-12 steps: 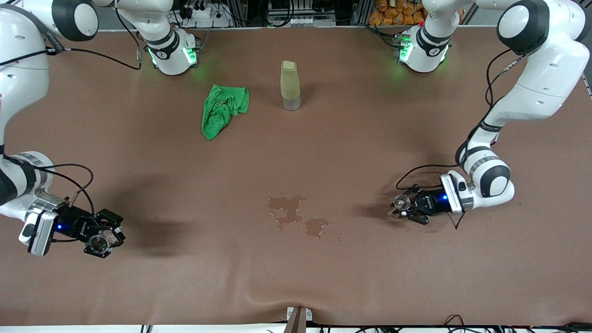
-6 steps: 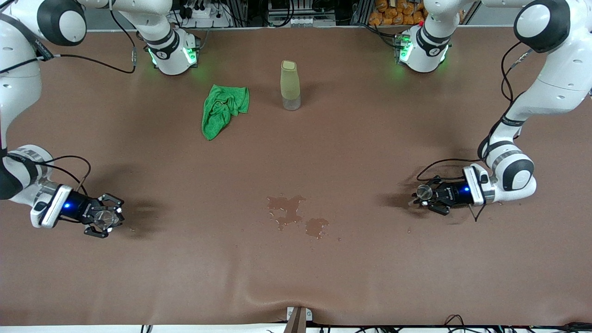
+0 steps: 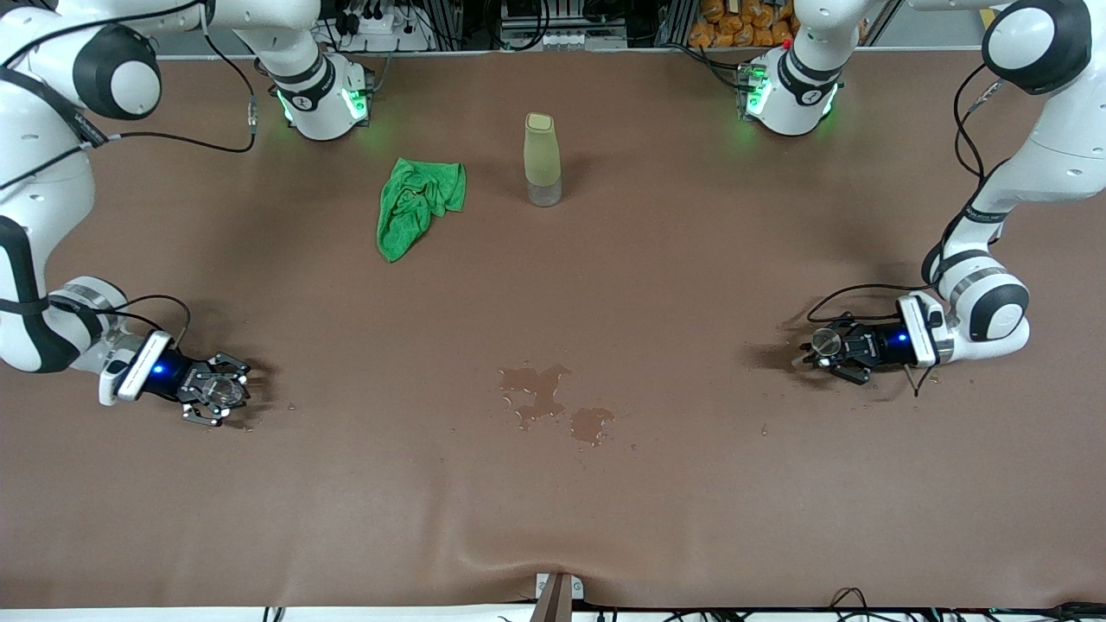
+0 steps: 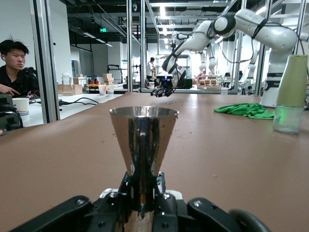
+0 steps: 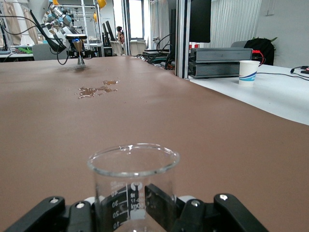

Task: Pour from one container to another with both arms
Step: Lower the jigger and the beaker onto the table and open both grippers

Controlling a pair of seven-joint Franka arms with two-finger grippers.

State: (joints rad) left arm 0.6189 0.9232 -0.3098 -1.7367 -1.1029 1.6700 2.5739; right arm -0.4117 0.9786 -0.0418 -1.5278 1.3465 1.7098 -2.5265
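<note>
Both arms had shifted toward the back since a sec ago. Glass cup [image 5: 133, 186] sat upright, clamped in right gripper [image 3: 216, 390] at that arm's table end; jigger [image 4: 143, 145] upright, pinched in left gripper [image 3: 831, 345] at the other. Spill [image 3: 553, 399] lay between, bottle [image 3: 542, 160] & cloth [image 3: 415, 204] farther back.
</note>
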